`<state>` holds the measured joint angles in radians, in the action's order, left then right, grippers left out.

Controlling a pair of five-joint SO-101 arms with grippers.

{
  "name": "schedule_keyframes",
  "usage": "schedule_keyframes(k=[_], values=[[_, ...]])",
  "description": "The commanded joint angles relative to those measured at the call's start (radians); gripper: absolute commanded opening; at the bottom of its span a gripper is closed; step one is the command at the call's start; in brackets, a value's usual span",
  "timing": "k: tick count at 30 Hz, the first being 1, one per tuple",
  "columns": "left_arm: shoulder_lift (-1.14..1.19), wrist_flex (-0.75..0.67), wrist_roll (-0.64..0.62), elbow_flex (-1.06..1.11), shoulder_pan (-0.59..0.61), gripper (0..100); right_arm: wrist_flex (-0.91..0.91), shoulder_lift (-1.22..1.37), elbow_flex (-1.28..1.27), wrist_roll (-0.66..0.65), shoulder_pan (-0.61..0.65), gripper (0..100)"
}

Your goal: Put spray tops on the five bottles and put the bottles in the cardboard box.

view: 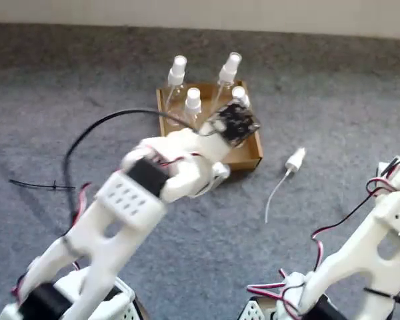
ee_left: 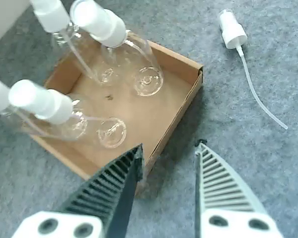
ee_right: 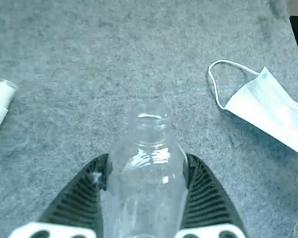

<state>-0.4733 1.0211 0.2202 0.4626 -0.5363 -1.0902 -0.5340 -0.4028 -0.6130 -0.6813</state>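
**Four capped bottles (view: 193, 101) in the cardboard box (view: 248, 160), an uncapped bottle (ee_right: 148, 148) in the right hand (ee_right: 146, 161)**

High view: the cardboard box sits just above the centre of the frame on the grey worktop (view: 67, 87). Four capped bottles stand inside it, their white spray tops rising above the rim. The left arm (view: 120, 200) stretches from the lower left up to the box, and its wrist covers the box's near left part. To the right of the box, apart from it, a loose spray top (view: 295, 160) lies on the worktop with its thin tube trailing toward the lower centre. The right arm (view: 387, 220) stands at the lower right edge.

Left wrist view: the left hand (ee_left: 170, 148) is spread open with nothing between its fingers, above the box's near wall (ee_left: 181, 111). The four capped bottles (ee_left: 139, 69) stand on the box floor. The loose spray top (ee_left: 232, 30) lies on the worktop outside the box.

Right wrist view: the right hand is clamped on the uncapped bottle, whose neck is open and carries no spray top. A face mask (ee_right: 268, 109) lies on the worktop to one side of it, and a white spray top (ee_right: 0, 101) to the other.
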Motion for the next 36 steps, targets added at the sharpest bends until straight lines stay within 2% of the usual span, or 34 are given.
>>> schedule_keyframes(k=[1,7,14,22,29,36], values=[[0.194,-0.140,0.000,-0.082,-0.031,17,0.065,0.038,0.007,0.014,-0.033,0.5],[0.401,-0.215,-0.002,-0.226,-0.120,17,0.220,0.097,-0.061,0.014,-0.104,0.5],[0.590,-0.258,0.002,-0.354,-0.231,17,0.420,0.097,-0.283,0.015,-0.107,0.5],[0.900,-0.259,0.000,-0.671,-0.232,17,0.430,0.107,-0.314,0.071,-0.120,0.5],[1.237,-0.253,0.000,-1.096,-0.231,16,0.453,0.096,-0.321,0.064,-0.119,0.5],[1.386,-0.146,-0.002,-1.369,-0.222,16,0.452,0.096,-0.321,0.068,-0.120,0.5]])
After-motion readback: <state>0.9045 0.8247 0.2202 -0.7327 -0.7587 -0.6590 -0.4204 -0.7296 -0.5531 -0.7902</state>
